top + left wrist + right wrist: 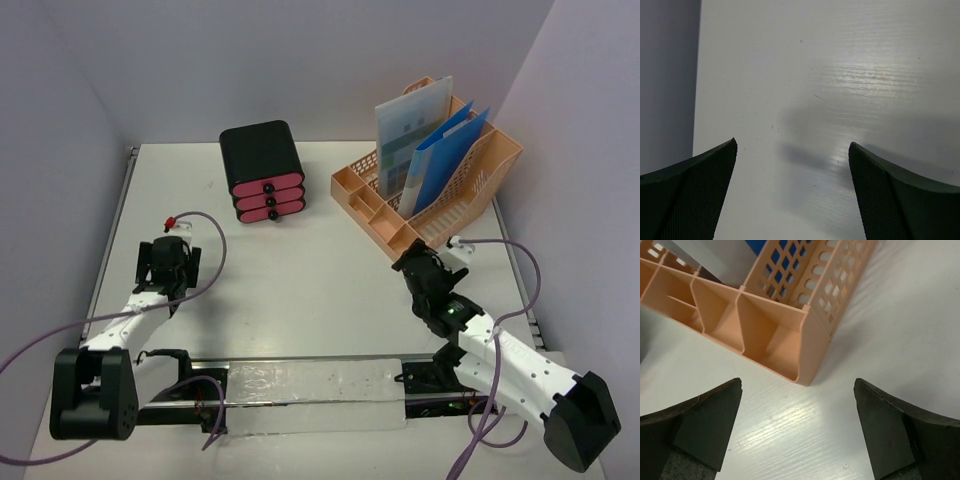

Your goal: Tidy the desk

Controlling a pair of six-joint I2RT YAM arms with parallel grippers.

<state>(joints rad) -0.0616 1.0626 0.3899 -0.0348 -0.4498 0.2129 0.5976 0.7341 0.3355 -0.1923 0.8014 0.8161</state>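
The desk (300, 300) lies under both arms and fills the view. No loose thing is seen on its middle, so the tidying is judged nearly done. At the far edge a black drawer box (262, 170) is set with its pink drawers shut. Beside it the peach file rack (372, 212) keeps the blue folders (447, 160) upright (so they cannot slide). The left gripper (792, 142) is held wide over plain surface. The right gripper (798, 380) — also wide, nothing held — is aimed at the rack's near corner.

Robotics lab test cell: a white desk (330, 290) boxed in by plain pale walls (300, 60), with purple cables (223, 252) trailing; a peach file rack (770, 335) sits just ahead of the right gripper (797, 390).
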